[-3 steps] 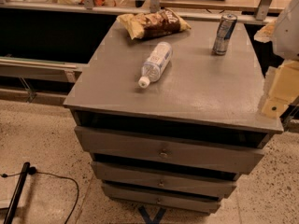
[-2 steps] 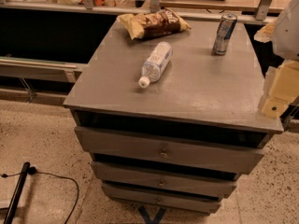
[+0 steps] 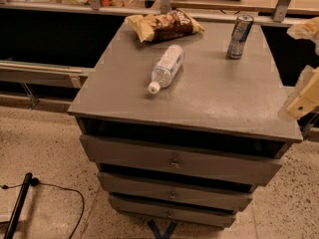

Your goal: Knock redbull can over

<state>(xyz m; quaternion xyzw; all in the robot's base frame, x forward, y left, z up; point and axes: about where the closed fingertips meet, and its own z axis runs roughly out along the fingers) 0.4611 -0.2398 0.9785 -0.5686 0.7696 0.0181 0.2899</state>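
Slim blue-and-silver redbull can (image 3: 239,36) stands upright near the cabinet's (image 3: 224,91) far right corner, hand (image 3: 300,102) well apart.

You face a grey drawer cabinet (image 3: 224,93) on a speckled floor (image 3: 45,153), with a dark recess behind. The gripper (image 3: 299,103) hangs at the top's right edge.

We see the redbull can (image 3: 239,36) upright at the far-right of the desk (image 3: 224,101). The gripper (image 3: 300,102) is at the right edge of view, by the desk's front-right corner, well apart from the can. A water bottle (image 3: 166,67) lies on its side mid-desk, cap toward front-left. Chip bag (image 3: 164,25) sits at the back edge.
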